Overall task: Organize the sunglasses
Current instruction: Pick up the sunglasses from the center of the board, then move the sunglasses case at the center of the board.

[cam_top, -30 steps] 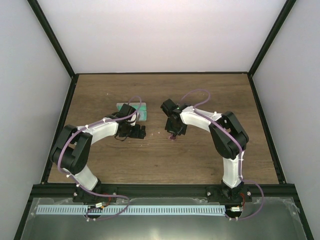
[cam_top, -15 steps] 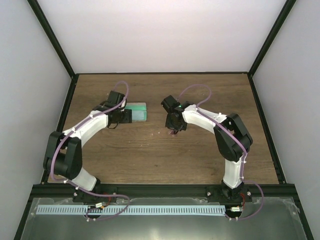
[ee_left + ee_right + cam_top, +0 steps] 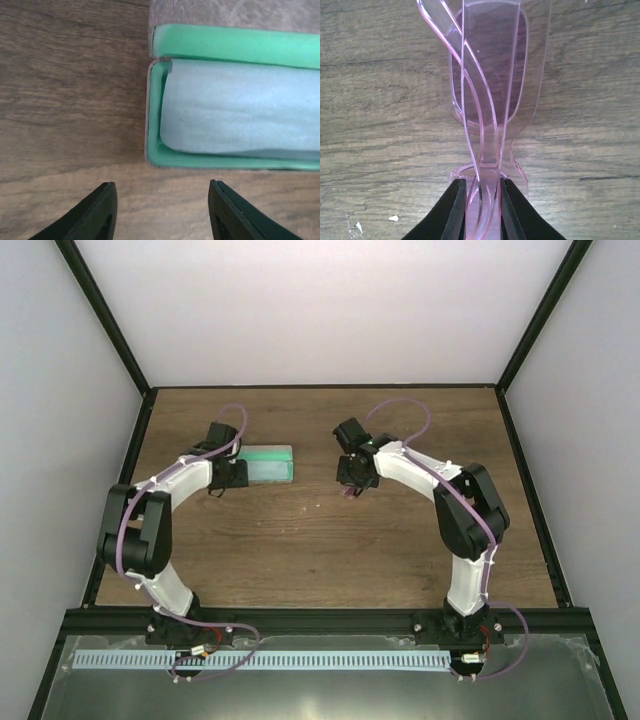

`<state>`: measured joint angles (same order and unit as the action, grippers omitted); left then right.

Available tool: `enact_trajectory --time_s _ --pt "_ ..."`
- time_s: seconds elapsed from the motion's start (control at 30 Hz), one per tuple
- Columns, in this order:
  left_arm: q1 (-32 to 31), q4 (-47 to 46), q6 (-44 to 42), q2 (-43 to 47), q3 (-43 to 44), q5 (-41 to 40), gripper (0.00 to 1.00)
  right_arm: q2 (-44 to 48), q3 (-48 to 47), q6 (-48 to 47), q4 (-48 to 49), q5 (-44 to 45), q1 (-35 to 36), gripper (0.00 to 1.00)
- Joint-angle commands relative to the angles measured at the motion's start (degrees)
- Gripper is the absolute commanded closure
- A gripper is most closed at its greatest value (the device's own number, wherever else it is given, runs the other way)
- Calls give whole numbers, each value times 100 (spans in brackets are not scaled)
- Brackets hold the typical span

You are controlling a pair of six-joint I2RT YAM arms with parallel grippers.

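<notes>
Wood-grain bench [image 3: 300, 550] inside a white-walled booth. The grey case [image 3: 272, 465] sits open toward the back left, with its green lining showing and a light blue cloth [image 3: 240, 107] lying flat inside. The left tool [image 3: 162, 210] is spread wide just off the case's end, gripping nothing. Over to the right of the case and apart from it, the right tool [image 3: 482, 200] is pinching the pink sunglasses [image 3: 487, 100] by the folded frame, lens pointing away. Can't tell if they're touching the wood.
</notes>
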<state>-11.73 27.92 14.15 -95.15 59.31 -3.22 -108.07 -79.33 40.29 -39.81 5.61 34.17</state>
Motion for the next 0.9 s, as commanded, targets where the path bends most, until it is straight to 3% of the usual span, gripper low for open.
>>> enact_trajectory --time_s 0.0,0.37,0.7,0.8,0.87 --pt "3 -207 -141 -463 347 28 50 76 -193 -277 96 -74 -122 85" --pt "73 -244 -166 -1195 894 -70 55 81 -160 -517 102 -152 -357 85" --pt "92 -269 -315 -1505 995 56 81 114 -173 -558 9 -106 -411 85" --pt "89 -322 -470 -1411 863 31 95 158 -172 -549 -15 -79 -411 85" --pt "86 -376 -542 -1326 739 67 96 211 -166 -533 -41 -54 -416 85"
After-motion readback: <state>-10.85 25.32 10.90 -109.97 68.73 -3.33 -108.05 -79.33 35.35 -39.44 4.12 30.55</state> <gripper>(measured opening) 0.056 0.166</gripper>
